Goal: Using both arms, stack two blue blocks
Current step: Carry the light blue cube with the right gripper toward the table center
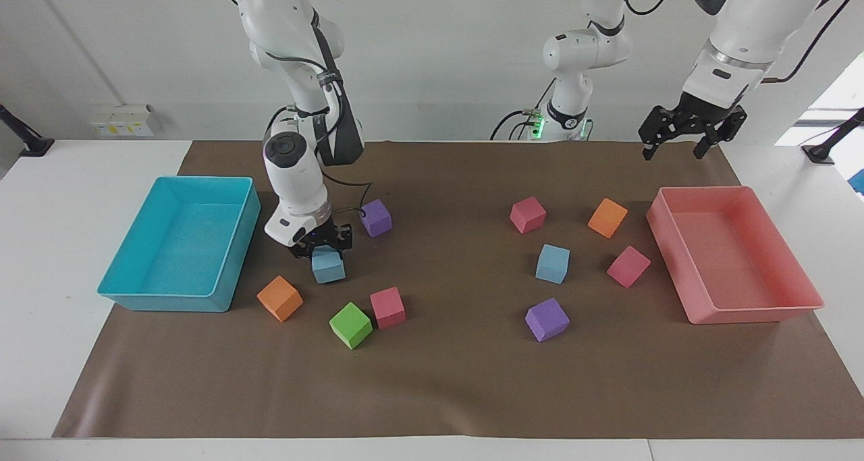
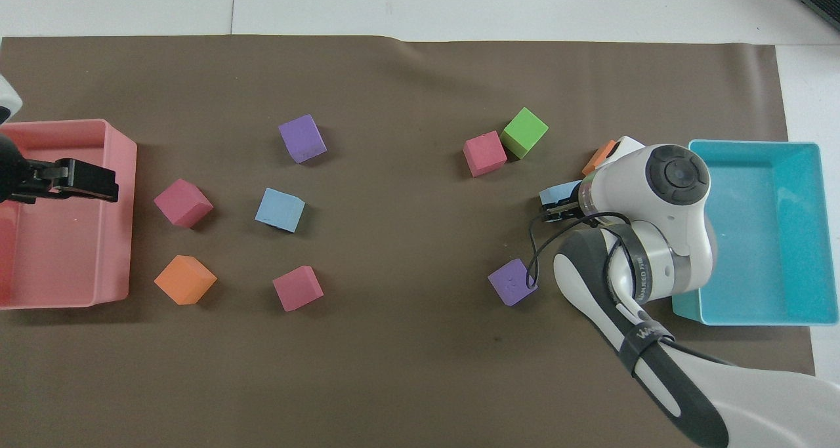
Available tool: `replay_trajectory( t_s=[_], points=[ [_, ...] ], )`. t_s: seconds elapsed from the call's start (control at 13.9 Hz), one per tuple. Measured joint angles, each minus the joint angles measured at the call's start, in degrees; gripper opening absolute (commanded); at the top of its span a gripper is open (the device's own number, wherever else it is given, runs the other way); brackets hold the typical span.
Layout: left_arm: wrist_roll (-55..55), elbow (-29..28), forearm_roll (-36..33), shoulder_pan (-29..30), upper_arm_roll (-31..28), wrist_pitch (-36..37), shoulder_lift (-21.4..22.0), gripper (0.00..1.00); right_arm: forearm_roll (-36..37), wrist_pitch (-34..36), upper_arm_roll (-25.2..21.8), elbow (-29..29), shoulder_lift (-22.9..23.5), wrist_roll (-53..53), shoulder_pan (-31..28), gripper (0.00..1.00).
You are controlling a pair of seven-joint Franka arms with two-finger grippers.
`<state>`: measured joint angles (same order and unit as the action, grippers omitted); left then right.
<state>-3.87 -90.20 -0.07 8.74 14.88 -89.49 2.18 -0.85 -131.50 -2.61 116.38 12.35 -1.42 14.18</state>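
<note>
Closing on one blue block [image 1: 328,266]: right jaws [image 1: 322,243].

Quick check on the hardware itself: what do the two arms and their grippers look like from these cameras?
Both arms are white, rounded, jointed segments with dark round joint caps and dark grey padding strips. Black cables loop along them. The right arm's forearm carries a black strap with small white lettering. The right gripper and left gripper are black, two-fingered, with angular linkages.

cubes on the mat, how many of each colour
blue: 2
purple: 2
pink: 3
orange: 2
green: 1
total: 10
</note>
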Motion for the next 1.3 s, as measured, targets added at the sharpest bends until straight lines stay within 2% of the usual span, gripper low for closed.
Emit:
replay_trajectory(
  t_s=[0.29,0.58,0.79,1.3],
  points=[
    [0.0,0.0,0.0,0.0,0.0,0.0,0.0,1.0,0.0,11.8,0.1,-9.5,-1.2,-6.7,2.5,0.0],
    [0.0,0.0,0.0,0.0,0.0,0.0,0.0,1.0,0.0,13.5,0.3,-13.3,-0.6,-15.2,8.0,0.0],
    [0.0,0.0,0.0,0.0,0.0,0.0,0.0,1.0,0.0,14.6,0.4,-17.4,2.5,-20.1,11.3,0.0],
    [0.0,0.0,0.0,0.0,0.0,0.0,0.0,1.0,0.0,13.3,0.5,-26.0,13.8,-30.6,19.0,0.0]
  ],
)
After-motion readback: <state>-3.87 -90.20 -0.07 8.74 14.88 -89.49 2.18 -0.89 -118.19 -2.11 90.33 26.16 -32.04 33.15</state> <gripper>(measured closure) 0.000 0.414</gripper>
